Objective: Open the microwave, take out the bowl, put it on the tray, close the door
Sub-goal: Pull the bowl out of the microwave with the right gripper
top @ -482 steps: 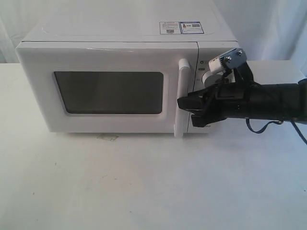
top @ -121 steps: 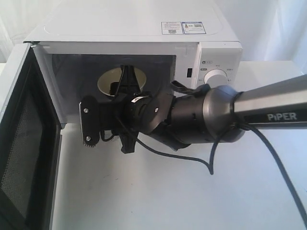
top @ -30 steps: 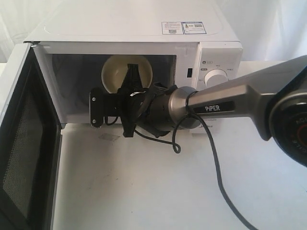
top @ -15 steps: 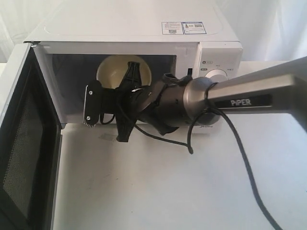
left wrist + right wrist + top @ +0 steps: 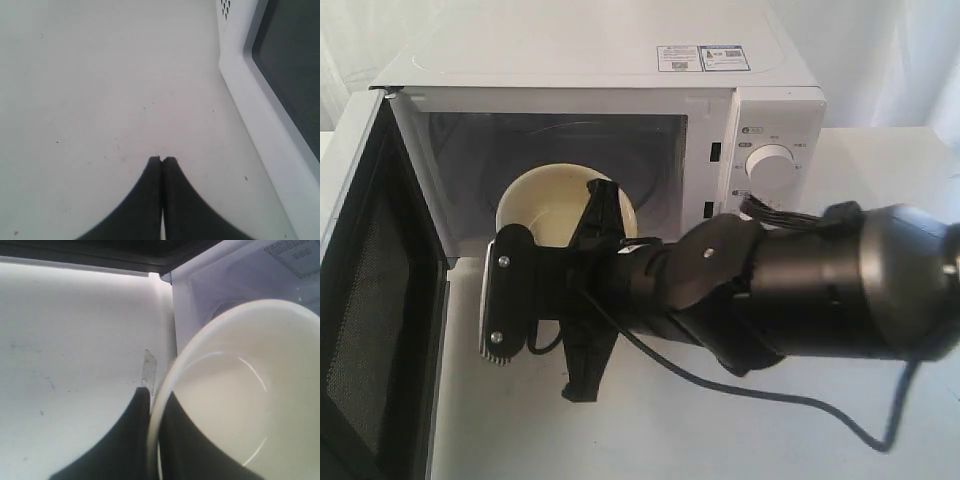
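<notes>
The right gripper (image 5: pixel 154 399) is clamped on the rim of the bowl (image 5: pixel 545 205), holding it tipped at the mouth of the microwave (image 5: pixel 570 60) (its door (image 5: pixel 370 300) swung wide). The left gripper (image 5: pixel 161 161), tips pressed together, sits beside that door. The stickers (image 5: pixel 700 57) atop the microwave are too small to read.

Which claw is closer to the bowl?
Right. The right claw pinches the rim of the bowl. The left claw is shut over the table beside the open door, away from the bowl.
</notes>
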Controlling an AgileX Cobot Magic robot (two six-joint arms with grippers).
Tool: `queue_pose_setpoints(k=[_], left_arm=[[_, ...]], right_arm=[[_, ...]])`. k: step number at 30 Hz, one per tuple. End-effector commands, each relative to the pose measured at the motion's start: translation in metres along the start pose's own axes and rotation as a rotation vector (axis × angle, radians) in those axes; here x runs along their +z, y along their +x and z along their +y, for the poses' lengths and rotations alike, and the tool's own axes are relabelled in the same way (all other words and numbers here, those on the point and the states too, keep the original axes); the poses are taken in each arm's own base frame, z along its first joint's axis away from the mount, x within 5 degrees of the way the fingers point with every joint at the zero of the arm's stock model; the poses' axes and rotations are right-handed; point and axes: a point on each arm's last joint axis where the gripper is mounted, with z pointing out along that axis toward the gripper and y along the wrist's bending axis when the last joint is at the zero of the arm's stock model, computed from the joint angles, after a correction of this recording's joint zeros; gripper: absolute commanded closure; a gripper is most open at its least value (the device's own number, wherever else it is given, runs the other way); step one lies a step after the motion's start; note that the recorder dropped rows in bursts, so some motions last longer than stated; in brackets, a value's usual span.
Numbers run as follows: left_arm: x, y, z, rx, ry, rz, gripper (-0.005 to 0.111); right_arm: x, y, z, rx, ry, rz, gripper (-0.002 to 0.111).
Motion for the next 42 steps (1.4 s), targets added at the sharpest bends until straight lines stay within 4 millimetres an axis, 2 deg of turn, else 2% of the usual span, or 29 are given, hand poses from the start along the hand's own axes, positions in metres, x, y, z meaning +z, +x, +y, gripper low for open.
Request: queue_pose_setpoints(k=[1,5,7,9,11,13,16,21,25,29,33,36,42], left_arm=[[0.0,0.001,0.0,-0.005,0.001,-0.003,0.107],[0.0,0.001,0.0,-0.005,0.001,-0.003,0.107],[0.0,0.001,0.0,-0.005,0.001,-0.003,0.107],[0.0,0.001,0.0,-0.005,0.001,-0.003,0.107],[0.0,0.001,0.0,-0.005,0.001,-0.003,0.107],[0.0,0.001,0.0,-0.005,0.001,-0.003,0.107],[0.0,0.001,0.0,-0.005,0.001,-0.003,0.107],[0.0,0.001,0.0,-0.005,0.001,-0.003,0.107],[0.0,0.001,0.0,-0.005,0.001,-0.003,0.107],[0.0,0.001,0.0,-0.005,0.001,-0.003,0.107],[0.0,0.001,0.0,-0.005,0.001,-0.003,0.107],[0.0,0.001,0.0,-0.005,0.001,-0.003,0.107],[0.0,0.001,0.0,-0.005,0.001,-0.003,0.107]], right_arm=[[-0.036,0.007,0.009,0.047,0.044,0.014,0.108],[-0.062,0.025,0.01,0.133,0.116,0.071,0.108],[-0.077,0.031,0.004,0.301,0.167,0.112,0.108],[-0.089,0.044,-0.004,0.43,0.281,0.232,0.108],[-0.097,0.056,-0.009,0.439,0.384,0.329,0.108],[-0.1,0.058,-0.011,0.482,0.418,0.338,0.108],[-0.096,0.052,-0.007,0.454,0.35,0.286,0.108],[-0.093,0.032,0.002,0.456,0.149,0.066,0.108],[-0.105,0.028,-0.009,0.529,0.095,-0.073,0.108],[-0.118,0.034,-0.024,0.665,0.089,-0.169,0.108],[-0.121,0.038,-0.027,0.763,-0.049,-0.265,0.108],[-0.122,0.049,-0.023,0.731,-0.152,-0.193,0.108],[-0.129,0.079,-0.02,0.744,-0.238,0.172,0.108]])
